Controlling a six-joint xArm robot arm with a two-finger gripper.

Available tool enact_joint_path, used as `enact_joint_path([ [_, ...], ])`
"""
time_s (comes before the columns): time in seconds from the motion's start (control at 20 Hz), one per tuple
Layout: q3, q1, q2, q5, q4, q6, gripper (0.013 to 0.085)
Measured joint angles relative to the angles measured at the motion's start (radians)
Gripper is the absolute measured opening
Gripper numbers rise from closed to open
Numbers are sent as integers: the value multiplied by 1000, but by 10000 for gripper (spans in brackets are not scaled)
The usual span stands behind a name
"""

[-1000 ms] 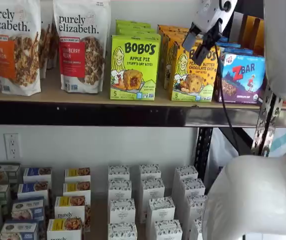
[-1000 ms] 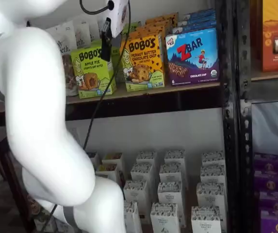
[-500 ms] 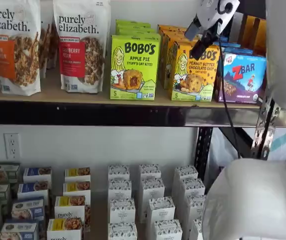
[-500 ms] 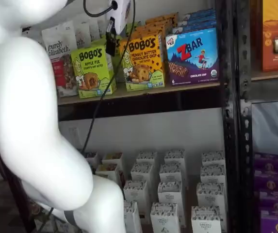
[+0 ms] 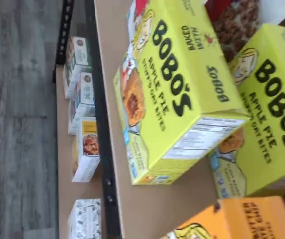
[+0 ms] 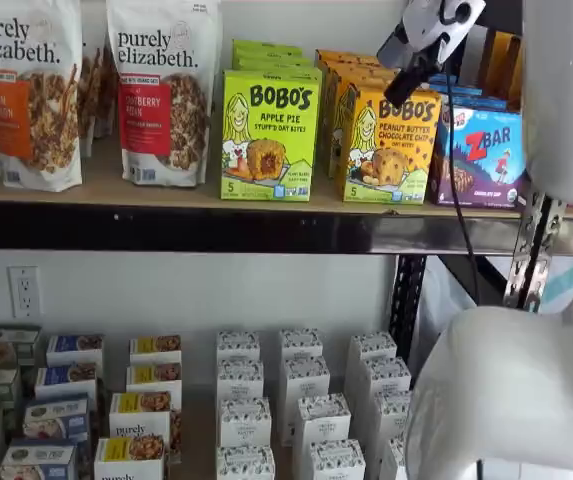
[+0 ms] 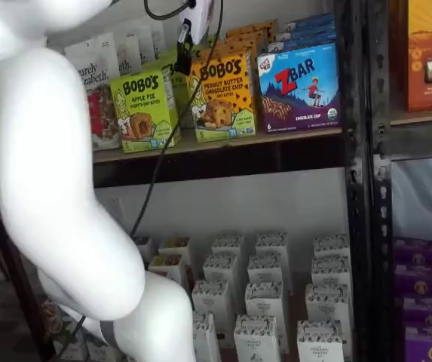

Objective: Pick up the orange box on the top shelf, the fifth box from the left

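Observation:
The orange box (image 6: 390, 140) stands upright on the top shelf (image 6: 156, 192), between a lime-green Bobo's Apple Pie carton (image 6: 269, 135) and a ZBar box (image 6: 482, 155); more orange cartons stand behind it. It shows in both shelf views, and the other one (image 7: 222, 93) shows the shelf's board (image 7: 276, 138) too. My gripper (image 6: 409, 82) hangs from above in front of the box's upper edge, and it is also in the other shelf view (image 7: 183, 59). Its black fingers show side-on, so no gap can be judged. In the wrist view one corner of the orange box (image 5: 241, 219) shows beside green cartons (image 5: 172, 94).
Purely Elizabeth bags (image 6: 164, 90) stand at the shelf's left. Small white boxes (image 6: 301, 400) fill the lower shelf. A black perforated upright (image 7: 357, 151) stands right of the ZBar box (image 7: 300, 88). My white arm (image 7: 57, 188) covers the left of that view.
The gripper has risen a little and shifted toward the orange box's upper edge. The boxes have not moved.

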Motion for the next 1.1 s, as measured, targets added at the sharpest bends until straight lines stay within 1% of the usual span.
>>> enact_joint_path([
  [0.15,-21,-2,26,-21,2,-6,850],
  [0.35,-28,9,47,-63,-5,-10,850],
  [0.75,-47,34,94,-107,-35,-11,850],
  [0.9,-57,38,111,-108,-53,-16,850],
  [1.1,-85,38,139,-78,-87,-21,850],
])
